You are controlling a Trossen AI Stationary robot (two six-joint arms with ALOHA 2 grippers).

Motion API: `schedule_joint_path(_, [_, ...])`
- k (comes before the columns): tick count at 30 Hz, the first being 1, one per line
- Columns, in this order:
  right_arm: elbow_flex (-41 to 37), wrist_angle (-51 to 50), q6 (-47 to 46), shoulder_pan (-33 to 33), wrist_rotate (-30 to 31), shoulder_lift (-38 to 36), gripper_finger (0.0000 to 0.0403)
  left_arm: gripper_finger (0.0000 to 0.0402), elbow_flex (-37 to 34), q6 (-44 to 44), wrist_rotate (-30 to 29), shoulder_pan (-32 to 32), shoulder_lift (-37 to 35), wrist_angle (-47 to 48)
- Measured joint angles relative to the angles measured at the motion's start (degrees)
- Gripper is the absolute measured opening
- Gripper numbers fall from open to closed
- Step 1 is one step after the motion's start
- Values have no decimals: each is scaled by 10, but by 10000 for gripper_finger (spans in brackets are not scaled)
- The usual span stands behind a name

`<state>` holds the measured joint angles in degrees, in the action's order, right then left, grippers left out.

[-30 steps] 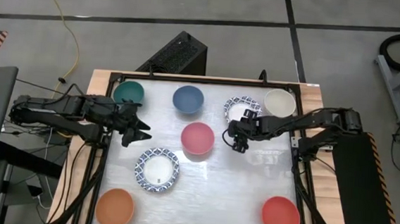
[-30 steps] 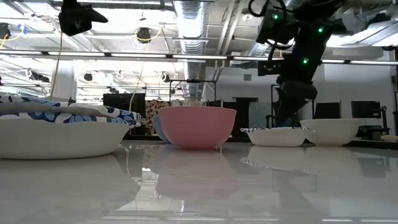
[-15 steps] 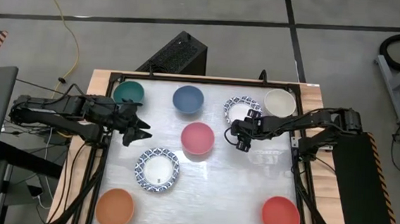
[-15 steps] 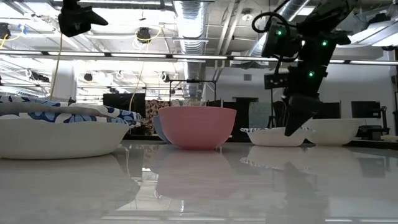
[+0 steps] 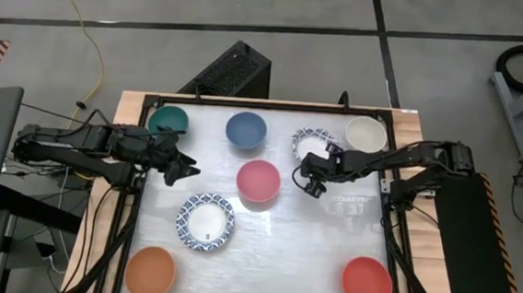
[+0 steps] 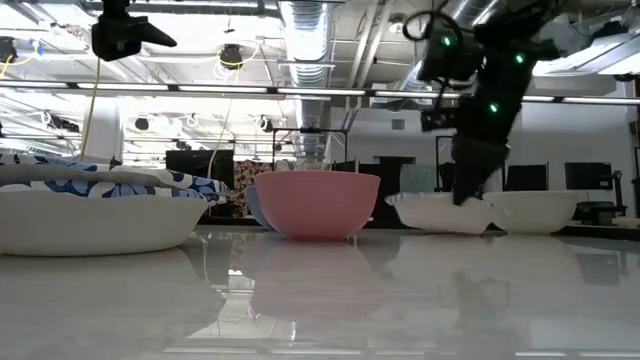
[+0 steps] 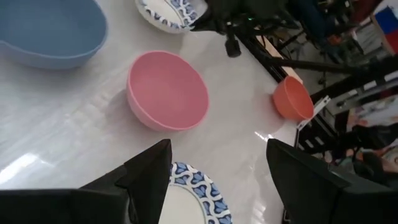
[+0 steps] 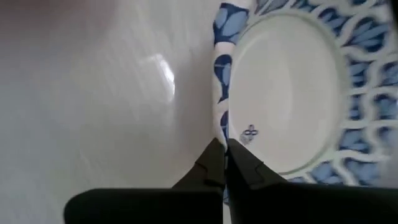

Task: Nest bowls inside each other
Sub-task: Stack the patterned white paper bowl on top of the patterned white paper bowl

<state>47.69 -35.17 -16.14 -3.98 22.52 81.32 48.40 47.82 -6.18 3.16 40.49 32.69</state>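
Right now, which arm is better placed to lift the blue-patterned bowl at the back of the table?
The right arm. Its tool is already shut on the rim of that patterned bowl, as the right wrist view shows. The left tool is open over bare table near the pink bowl.

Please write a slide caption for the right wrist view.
Right gripper shut on the rim of a blue-patterned bowl.

The right gripper [image 5: 312,180] is closed on the rim of the blue-patterned bowl [image 5: 310,142]; the left gripper [image 5: 184,168] is held open beside the teal bowl [image 5: 168,120].
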Motion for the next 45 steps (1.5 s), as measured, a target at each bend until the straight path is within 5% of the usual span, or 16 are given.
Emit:
schedule_joint_path(7, [135, -13, 95, 18, 23, 0, 5, 251, 0, 32, -6, 0, 0, -1])
schedule_joint_path(14, [276, -10, 293, 56, 40, 5, 3, 251, 0, 64, -24, -1, 0, -5])
schedule_joint_path(20, [303, 37, 490, 99, -3, 5, 2, 251, 0, 79, -19, -13, 0, -43])
schedule_joint_path(25, [304, 59, 534, 126, -31, 26, 2, 251, 0, 66, 3, -36, -8, -58])
schedule_joint_path(33, [362, 69, 541, 152, -79, 152, 1, 251, 0, 74, 25, -72, -23, -57])
schedule_joint_path(45, [524, 63, 686, 183, -154, 326, 1, 251, 0, 75, 75, -118, -24, -3])
